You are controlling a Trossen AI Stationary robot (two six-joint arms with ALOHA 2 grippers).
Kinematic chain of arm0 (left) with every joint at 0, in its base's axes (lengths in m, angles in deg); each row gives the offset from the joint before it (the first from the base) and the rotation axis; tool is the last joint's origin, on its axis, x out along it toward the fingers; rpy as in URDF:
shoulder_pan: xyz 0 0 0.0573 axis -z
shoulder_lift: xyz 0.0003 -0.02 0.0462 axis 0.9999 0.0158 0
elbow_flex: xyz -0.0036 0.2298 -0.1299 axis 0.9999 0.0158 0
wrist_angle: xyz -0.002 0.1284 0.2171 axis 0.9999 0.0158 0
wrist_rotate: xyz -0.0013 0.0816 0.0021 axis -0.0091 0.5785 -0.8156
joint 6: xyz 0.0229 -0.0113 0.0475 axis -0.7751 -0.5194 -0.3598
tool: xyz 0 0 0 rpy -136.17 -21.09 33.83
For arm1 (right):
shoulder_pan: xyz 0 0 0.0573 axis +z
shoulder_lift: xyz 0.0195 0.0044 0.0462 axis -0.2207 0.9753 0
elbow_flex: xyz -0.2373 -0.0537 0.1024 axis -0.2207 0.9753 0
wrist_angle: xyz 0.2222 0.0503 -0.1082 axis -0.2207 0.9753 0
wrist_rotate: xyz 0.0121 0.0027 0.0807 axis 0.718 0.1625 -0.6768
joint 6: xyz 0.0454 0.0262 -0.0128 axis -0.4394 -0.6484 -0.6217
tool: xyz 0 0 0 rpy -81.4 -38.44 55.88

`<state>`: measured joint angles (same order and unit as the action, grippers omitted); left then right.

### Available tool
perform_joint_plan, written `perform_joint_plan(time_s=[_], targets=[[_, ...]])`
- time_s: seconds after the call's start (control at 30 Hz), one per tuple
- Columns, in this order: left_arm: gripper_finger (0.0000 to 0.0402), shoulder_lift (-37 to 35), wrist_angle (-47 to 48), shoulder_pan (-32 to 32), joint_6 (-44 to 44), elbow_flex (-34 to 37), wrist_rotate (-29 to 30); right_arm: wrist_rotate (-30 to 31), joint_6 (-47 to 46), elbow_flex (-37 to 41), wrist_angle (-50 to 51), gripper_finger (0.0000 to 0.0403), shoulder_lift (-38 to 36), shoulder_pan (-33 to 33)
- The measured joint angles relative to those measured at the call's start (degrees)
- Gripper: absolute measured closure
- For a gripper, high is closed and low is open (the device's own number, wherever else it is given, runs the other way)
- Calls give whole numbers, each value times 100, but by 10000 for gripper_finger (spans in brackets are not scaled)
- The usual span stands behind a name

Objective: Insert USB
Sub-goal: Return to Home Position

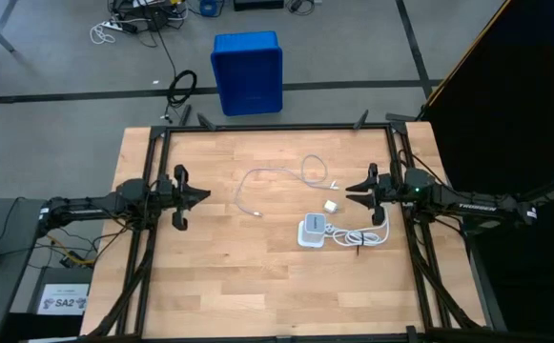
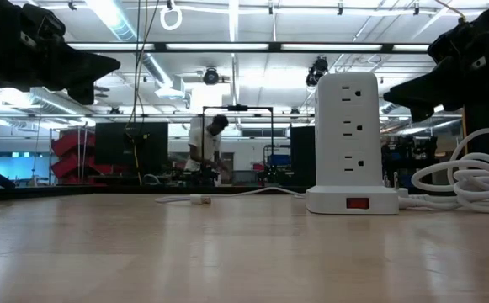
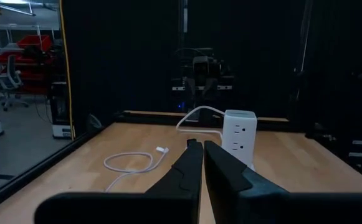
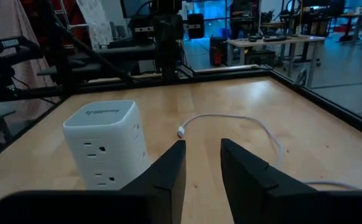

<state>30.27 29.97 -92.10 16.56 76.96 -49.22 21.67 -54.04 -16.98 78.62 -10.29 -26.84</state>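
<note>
Right hand [image 4: 202,142], fingers apart, faces outlet tower [image 4: 103,146] and USB [image 4: 182,130].

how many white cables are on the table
2: the thin USB cable curled at mid-table, and the thicker bundled cord beside the white outlet box; none look hidden.

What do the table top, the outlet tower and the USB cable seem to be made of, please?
Table top: pale wood, plank seams, satin finish.
Outlet tower: white moulded plastic, smooth, slight sheen.
USB cable: likely flexible plastic sheath; it curls loosely.
</note>
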Motion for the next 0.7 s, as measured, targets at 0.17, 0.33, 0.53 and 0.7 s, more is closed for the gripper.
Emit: perform_joint_plan(time_s=[0.17, 0.33, 0.53, 0.7], targets=[[401, 0, -2, 0, 0, 0, -2, 3, 0, -2, 22, 339, -153, 36], [401, 0, -13, -2, -2, -2, -4, 659, 374, 7, 665, 341, -1116, 466], [401, 4, -45, -1, -2, -2, 15, 1225, 2068, 9, 728, 334, -1238, 1089], [401, 4, -46, -2, -2, -2, 17, 1097, 499, 11, 748, 335, -1235, 1344]])
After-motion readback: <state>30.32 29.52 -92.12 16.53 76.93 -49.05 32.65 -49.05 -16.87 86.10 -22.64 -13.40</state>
